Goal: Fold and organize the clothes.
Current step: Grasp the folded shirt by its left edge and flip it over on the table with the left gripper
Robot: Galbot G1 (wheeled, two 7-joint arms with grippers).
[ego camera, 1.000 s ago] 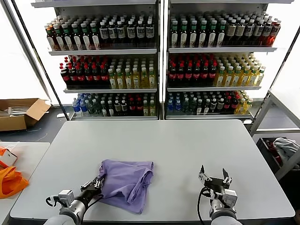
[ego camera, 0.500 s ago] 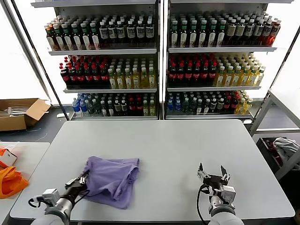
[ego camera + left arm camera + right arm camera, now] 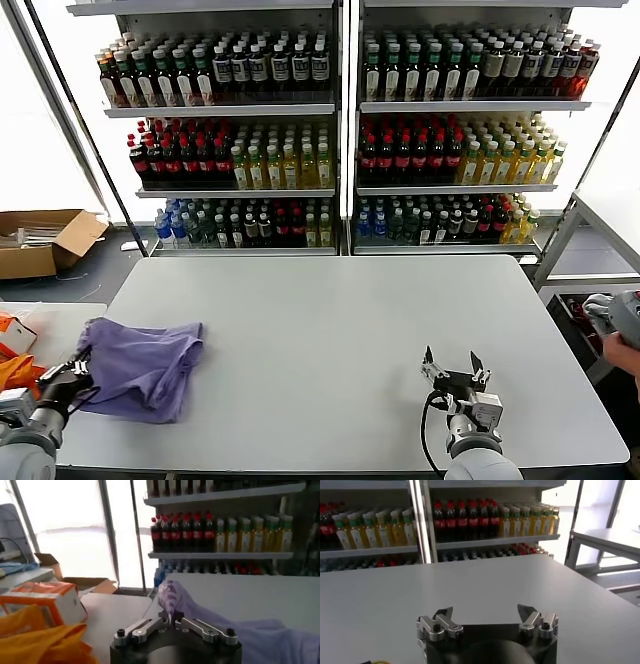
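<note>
The clothes are one folded lavender T-shirt lying at the left edge of the grey table. My left gripper sits just off that edge, shut on the shirt's left side. In the left wrist view the purple fabric runs from between the closed fingers of the left gripper out over the tabletop. My right gripper hovers low over the table's front right part, open and empty; the right wrist view shows the right gripper with its fingers wide apart above bare table.
A second table stands to the left with an orange bag and an orange-white box on it. Drink shelves fill the back. A cardboard box sits on the floor at far left. A metal frame stands at right.
My left gripper has pulled the shirt leftward across the table, from the front middle to the left edge. The right gripper has stayed in place.
</note>
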